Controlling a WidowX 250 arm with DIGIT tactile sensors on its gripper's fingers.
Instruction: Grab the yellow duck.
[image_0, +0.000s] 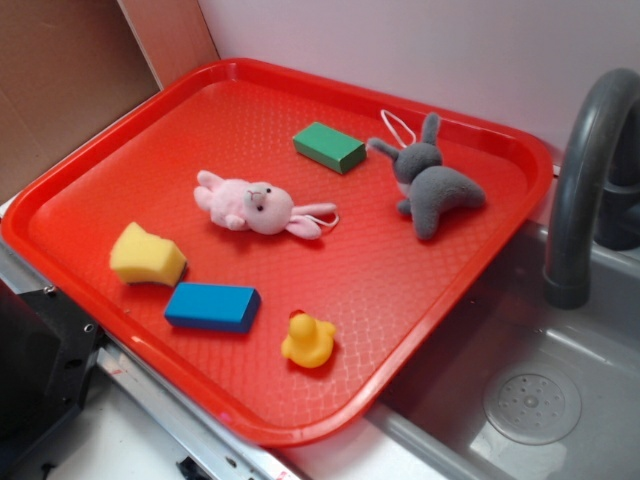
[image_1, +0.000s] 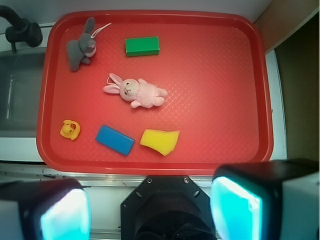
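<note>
While the gripper (image_1: 150, 210) hangs open, the yellow duck (image_1: 70, 129) (untouched) sits near the tray (image_1: 265, 100) edge.

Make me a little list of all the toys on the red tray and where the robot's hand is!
tray: red plastic tray, beside a grey sink
target: small yellow rubber duck, near edge, next to blue rectangular block
yellow sponge chunk: beyond the blue block
pink plush bunny: middle, lying down
grey plush bunny: far side
green rectangular block: far side
gripper: open, off the tray, holding nothing
</note>
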